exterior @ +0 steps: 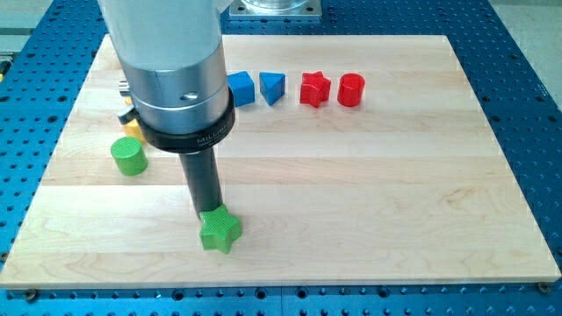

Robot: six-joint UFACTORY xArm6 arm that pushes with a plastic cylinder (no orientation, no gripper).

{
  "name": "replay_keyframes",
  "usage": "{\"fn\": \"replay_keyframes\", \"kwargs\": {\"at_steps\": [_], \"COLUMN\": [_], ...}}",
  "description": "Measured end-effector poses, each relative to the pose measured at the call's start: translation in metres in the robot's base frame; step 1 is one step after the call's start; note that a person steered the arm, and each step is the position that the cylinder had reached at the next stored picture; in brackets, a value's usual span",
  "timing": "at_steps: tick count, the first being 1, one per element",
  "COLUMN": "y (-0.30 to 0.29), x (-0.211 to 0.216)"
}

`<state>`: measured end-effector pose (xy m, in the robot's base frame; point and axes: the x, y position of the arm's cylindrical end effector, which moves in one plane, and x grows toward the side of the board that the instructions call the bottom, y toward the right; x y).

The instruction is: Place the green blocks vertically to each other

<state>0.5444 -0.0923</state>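
Observation:
A green star block (219, 232) lies near the view's bottom, left of centre. A green cylinder block (129, 156) stands at the view's left, higher up and apart from the star. My tip (209, 211) touches the star's top edge, just above it. The rod rises from there to the large grey arm body at the view's top left.
A blue cube (241, 88), a blue triangular block (271, 86), a red star (314, 89) and a red cylinder (350, 89) form a row near the view's top. A yellow block (132, 125) is partly hidden behind the arm. The wooden board (395, 202) lies on a blue perforated table.

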Motion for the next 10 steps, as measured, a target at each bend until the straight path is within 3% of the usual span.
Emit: {"fn": "replay_keyframes", "kwargs": {"at_steps": [1, 2, 4, 5, 6, 7, 9, 10], "y": [-0.046, -0.038, 0.031, 0.016, -0.069, -0.115, -0.116, -0.116], "x": [0.009, 0.032, 0.030, 0.022, 0.010, 0.028, 0.029, -0.007]}}
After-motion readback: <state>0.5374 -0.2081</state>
